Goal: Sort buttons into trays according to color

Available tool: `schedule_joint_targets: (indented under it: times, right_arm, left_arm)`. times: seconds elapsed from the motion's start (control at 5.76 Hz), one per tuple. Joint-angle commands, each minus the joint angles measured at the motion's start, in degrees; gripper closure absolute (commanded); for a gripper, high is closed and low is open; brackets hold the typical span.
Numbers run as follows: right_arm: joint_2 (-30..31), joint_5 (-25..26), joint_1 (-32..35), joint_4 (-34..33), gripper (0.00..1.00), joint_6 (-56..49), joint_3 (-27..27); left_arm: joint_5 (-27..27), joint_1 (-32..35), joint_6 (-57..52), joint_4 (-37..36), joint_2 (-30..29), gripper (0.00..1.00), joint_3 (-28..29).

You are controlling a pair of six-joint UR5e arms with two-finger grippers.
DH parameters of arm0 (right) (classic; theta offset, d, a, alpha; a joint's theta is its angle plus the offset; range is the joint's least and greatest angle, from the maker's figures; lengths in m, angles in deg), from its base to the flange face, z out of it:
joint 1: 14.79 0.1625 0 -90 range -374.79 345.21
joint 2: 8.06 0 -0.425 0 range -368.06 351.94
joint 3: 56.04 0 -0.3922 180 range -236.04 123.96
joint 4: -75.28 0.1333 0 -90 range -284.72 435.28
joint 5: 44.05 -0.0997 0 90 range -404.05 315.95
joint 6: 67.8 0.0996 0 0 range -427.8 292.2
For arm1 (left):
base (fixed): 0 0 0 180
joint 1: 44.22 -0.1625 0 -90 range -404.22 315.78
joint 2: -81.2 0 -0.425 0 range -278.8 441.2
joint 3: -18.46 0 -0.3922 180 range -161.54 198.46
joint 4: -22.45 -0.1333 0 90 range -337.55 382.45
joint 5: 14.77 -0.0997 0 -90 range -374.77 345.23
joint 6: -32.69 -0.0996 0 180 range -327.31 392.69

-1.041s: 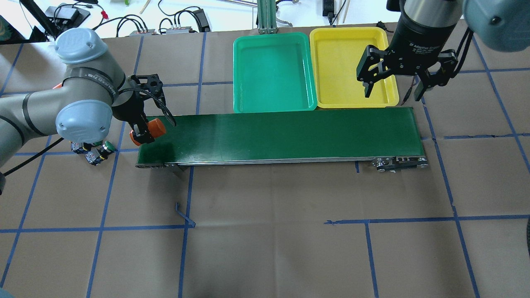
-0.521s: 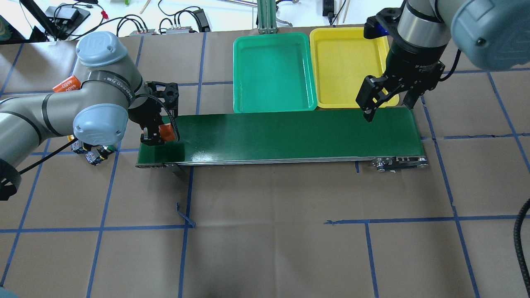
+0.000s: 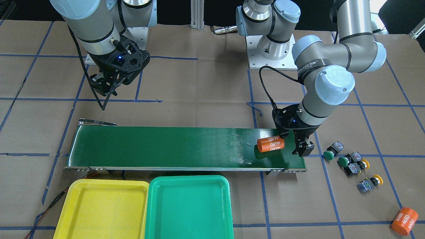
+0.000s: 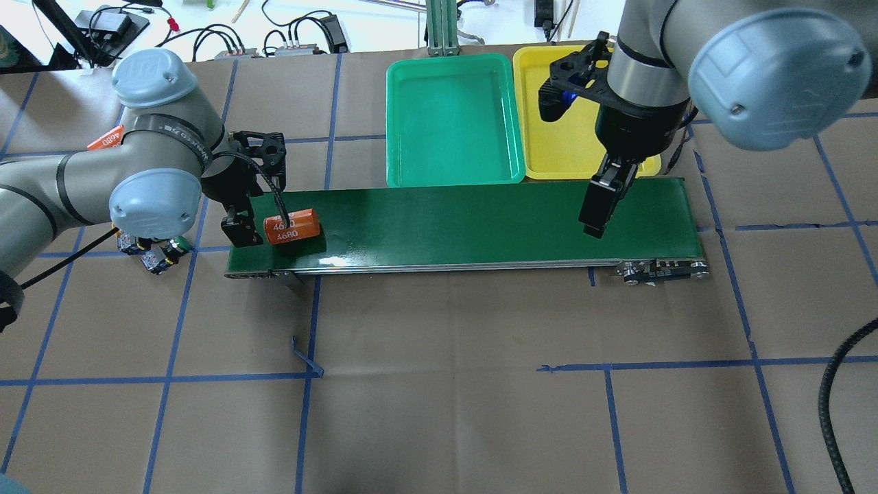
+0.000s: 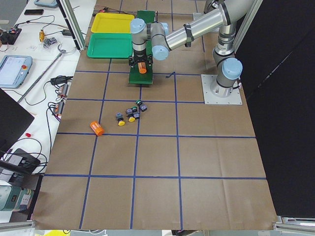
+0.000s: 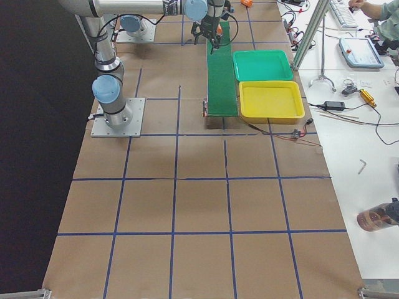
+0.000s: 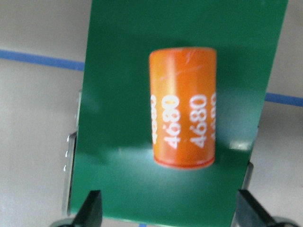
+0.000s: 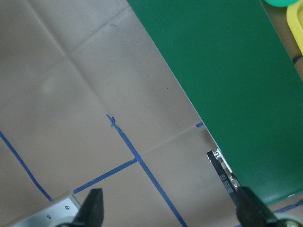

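On the belt point(image 4: 480, 219), orange cylinder point(image 4: 293, 226), left pincer point(image 7: 171, 210) spread wide.

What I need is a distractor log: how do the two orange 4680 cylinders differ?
The belt cylinder lies on the green conveyor belt, along its length, beside the left gripper, whose jaws are open. The table cylinder lies on the brown paper, slanted to the blue grid, far from that gripper. Both are orange, on their sides, marked 4680.
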Motion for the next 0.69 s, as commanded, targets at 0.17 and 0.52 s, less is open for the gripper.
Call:
schedule_joint_targets:
  times: [0.17,0.52]
  right_arm:
    - [0.22,0.19,1.69,-5.36,0.0,-19.32,-0.63]
    - [-0.04,3.09,0.47,-6.72,0.0,-29.44,-0.81]
  left_arm:
    - [3.41,-13.7,3.59,-1.3,-0.58,0.02,-1.1]
    - [3.34,-19.17,4.38,-5.05,-3.72,0.03,-1.1]
